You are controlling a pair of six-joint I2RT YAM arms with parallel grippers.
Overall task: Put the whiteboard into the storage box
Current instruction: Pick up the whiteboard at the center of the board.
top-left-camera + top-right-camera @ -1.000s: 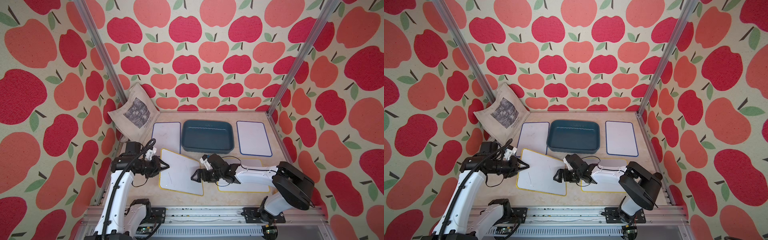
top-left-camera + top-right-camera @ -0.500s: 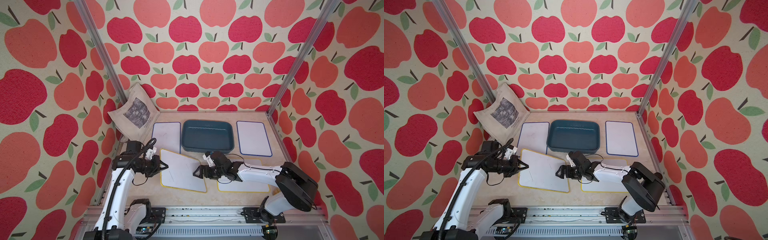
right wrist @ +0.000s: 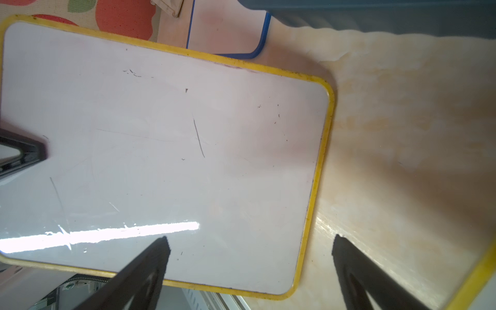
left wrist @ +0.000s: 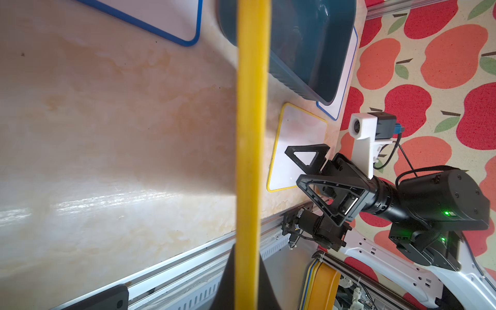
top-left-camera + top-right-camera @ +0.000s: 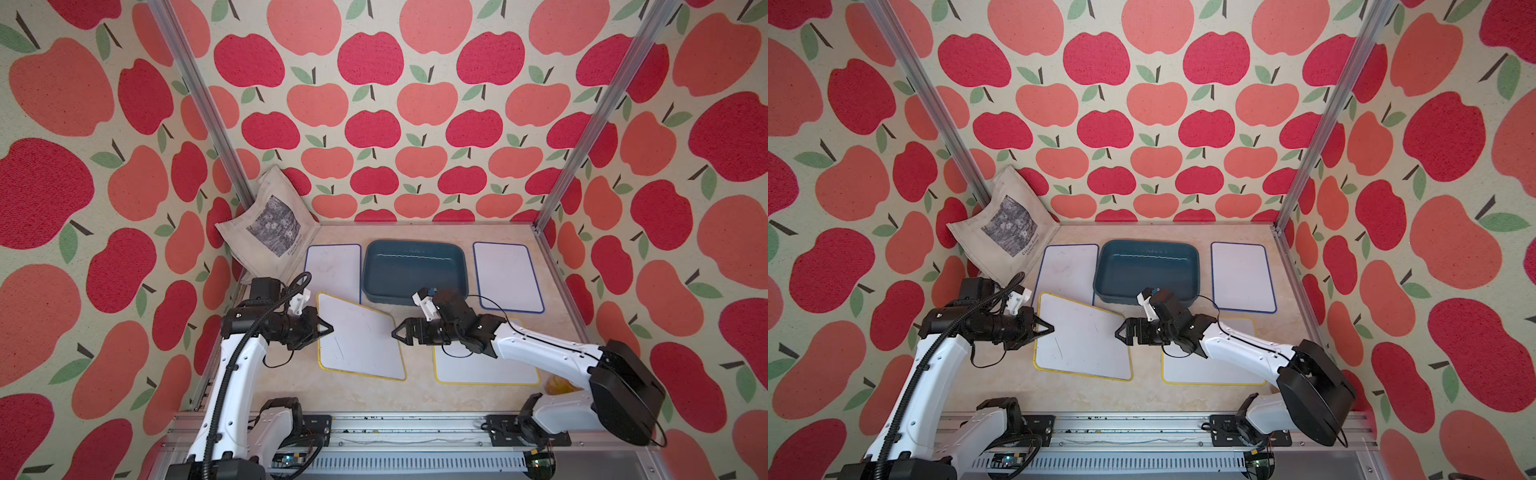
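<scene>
A yellow-framed whiteboard (image 5: pixel 361 340) (image 5: pixel 1084 340) (image 3: pixel 161 147) lies skewed at front left, its left edge raised off the table. My left gripper (image 5: pixel 330 328) (image 5: pixel 1051 329) (image 4: pixel 247 249) is shut on that edge, which the left wrist view shows as a yellow strip (image 4: pixel 252 134). At the board's right edge my right gripper (image 5: pixel 395 332) (image 5: pixel 1118 332) (image 3: pixel 251 240) (image 4: pixel 294 165) stands open, one finger over the board and one over the table. Behind them sits the teal storage box (image 5: pixel 411 274) (image 5: pixel 1146 270) (image 4: pixel 308 53) with nothing in it.
Blue-framed whiteboards lie flat left (image 5: pixel 332 270) and right (image 5: pixel 507 276) of the box. A second yellow-framed board (image 5: pixel 486 370) lies under my right arm. A beige tote bag (image 5: pixel 270 224) leans in the back left corner. Patterned walls close three sides.
My left gripper's jaws have closed onto the whiteboard's left edge. My right wrist has shifted slightly toward the back; its jaws stay open.
</scene>
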